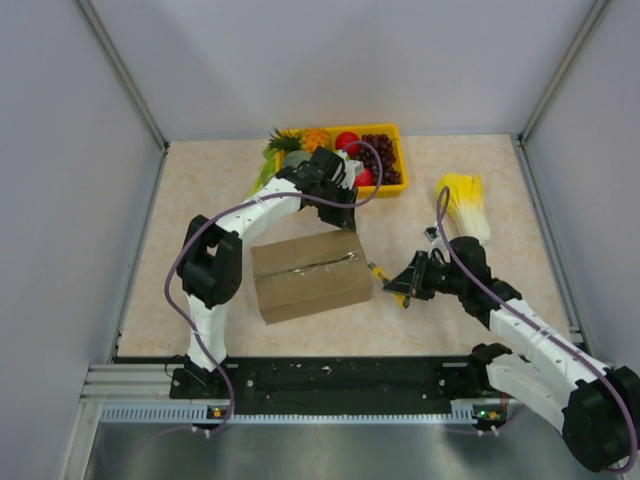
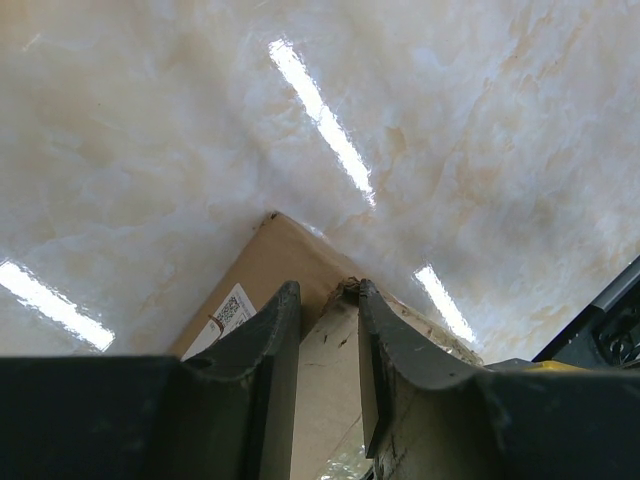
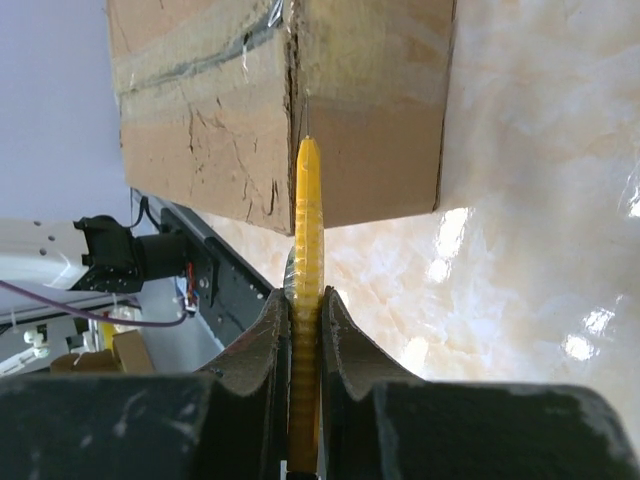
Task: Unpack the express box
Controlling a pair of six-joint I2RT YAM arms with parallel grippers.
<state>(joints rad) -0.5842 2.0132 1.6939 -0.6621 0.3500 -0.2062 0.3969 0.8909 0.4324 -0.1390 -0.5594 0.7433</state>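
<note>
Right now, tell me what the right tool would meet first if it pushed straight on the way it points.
The brown corrugated cardboard box: the yellow ribbed cutter clamped in the right tool aims its tip at the box's near corner edge. Whether they touch is unclear.

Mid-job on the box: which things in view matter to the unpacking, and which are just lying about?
Part of the job:
express box
yellow cutter, clamped in the right gripper
left gripper, at the box's far edge

Lying about:
yellow tray of fruit
yellow-and-white bundle on the right
</note>
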